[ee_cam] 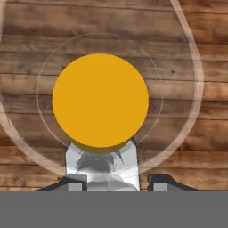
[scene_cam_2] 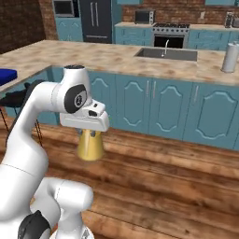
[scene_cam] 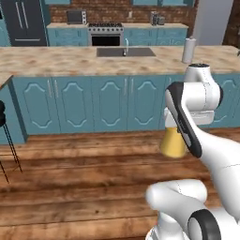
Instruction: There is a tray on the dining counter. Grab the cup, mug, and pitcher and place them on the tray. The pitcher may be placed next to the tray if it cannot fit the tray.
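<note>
Under the robot's hand hangs the pitcher, up in the air over the wood floor. It hangs straight, so the orange-yellow drink inside stays in. From the hand view, the drink looks like a round yellow circle in the pitcher's clear glass. The gripper is partly closed on the pitcher's handle, with one dark finger on each side. That is probably a good spot to hold, because the bottom is too wide. A bit of the blue tray shows far to the left on the dining counter, well away from the pitcher. No words or labels can be read anywhere.
</note>
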